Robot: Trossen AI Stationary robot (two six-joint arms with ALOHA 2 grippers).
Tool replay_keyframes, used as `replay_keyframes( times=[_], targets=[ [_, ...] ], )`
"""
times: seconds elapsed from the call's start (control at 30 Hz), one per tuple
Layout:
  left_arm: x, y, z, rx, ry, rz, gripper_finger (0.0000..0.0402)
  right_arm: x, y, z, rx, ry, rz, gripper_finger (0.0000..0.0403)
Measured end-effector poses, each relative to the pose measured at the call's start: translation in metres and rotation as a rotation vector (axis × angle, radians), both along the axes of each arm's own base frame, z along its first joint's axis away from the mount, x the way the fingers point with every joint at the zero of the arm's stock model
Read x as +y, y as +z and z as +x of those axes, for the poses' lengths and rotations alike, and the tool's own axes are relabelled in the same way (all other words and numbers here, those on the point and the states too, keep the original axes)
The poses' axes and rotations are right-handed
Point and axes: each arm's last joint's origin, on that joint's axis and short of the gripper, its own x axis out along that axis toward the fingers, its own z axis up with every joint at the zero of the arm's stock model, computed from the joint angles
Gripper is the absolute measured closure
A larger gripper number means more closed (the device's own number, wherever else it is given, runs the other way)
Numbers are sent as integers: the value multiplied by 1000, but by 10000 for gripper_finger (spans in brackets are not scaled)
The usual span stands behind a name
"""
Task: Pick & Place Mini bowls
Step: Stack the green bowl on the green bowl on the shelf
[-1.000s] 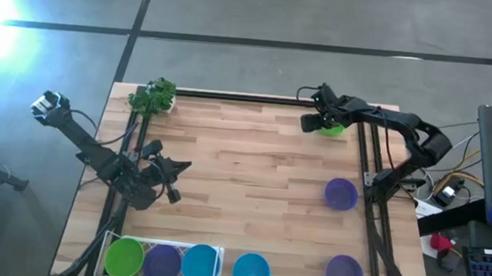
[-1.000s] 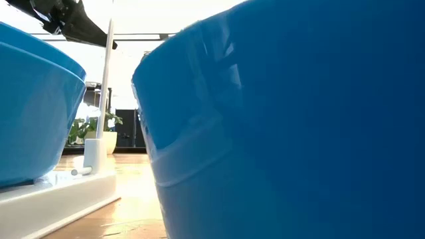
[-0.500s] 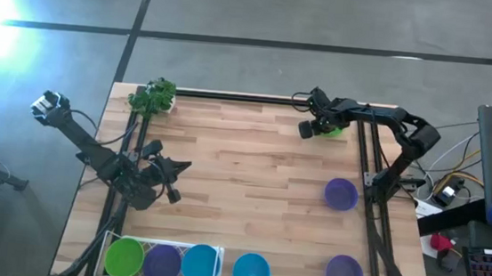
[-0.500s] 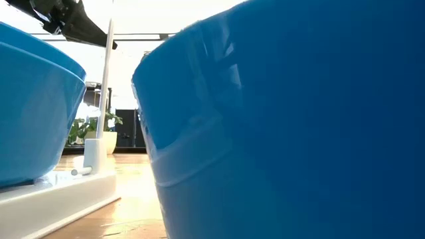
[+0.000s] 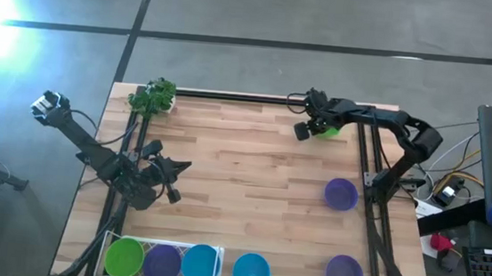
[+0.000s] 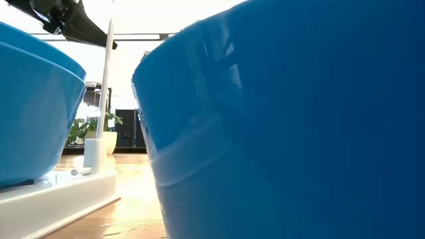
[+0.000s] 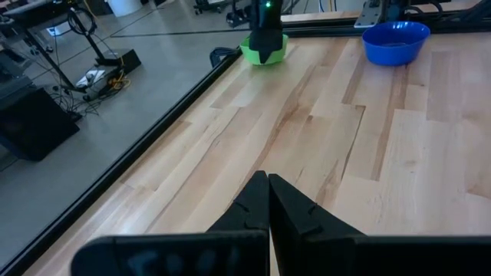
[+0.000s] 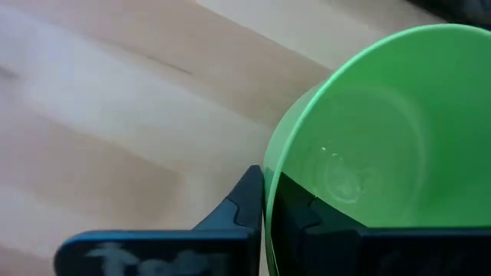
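A green mini bowl [image 5: 329,125] stands at the far right of the wooden table, with my right gripper [image 5: 320,127] shut on its rim; the right wrist view looks into the bowl [image 8: 360,153]. Two purple bowls [image 5: 341,194] [image 5: 344,273] and a blue bowl [image 5: 251,272] stand loose on the table. A white mesh tray [image 5: 214,253] at the near left edge holds a green, a purple and a blue bowl. My left gripper [image 5: 172,169] is shut over the table's left side and holds nothing. My right gripper pinches the green bowl's rim [image 8: 266,178] on the side toward the table's left, one finger [image 8: 244,201] outside the wall and one inside. The fingers come from above, pointing down. In the left wrist view the bowl [image 7: 265,50] stands upright on the table.
A leafy toy plant [image 5: 152,97] stands at the far left corner. The blue bowl [image 6: 299,119] fills the low view from close up, with the tray [image 6: 66,192] to its left. Bare wood lies across the table's middle.
My right gripper has shut on the green bowl's rim, its fingers standing only partly open a second ago. It has shifted a little toward the table's left. The bowl stays about where it was.
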Motion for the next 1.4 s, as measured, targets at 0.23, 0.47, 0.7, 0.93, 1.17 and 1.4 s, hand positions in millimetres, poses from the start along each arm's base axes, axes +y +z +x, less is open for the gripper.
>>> replay_keyframes(
  times=[0.23,0.47,0.7,0.93,1.17,1.4],
  targets=[
    [0,0,0,0,0,0,402,25,32,47,-79,187,-73,394],
    [0,0,0,0,0,0,402,64,61,87,-156,393,-135,394],
    [0,0,0,0,0,0,402,107,75,109,-187,598,-170,394],
    [0,0,0,0,0,0,402,147,71,121,-175,834,-173,394],
    [0,0,0,-2,0,-2,402,181,36,138,-63,1070,-155,394],
    [0,0,0,-3,0,-2,402,205,19,155,-33,1223,-130,394]
  ],
)
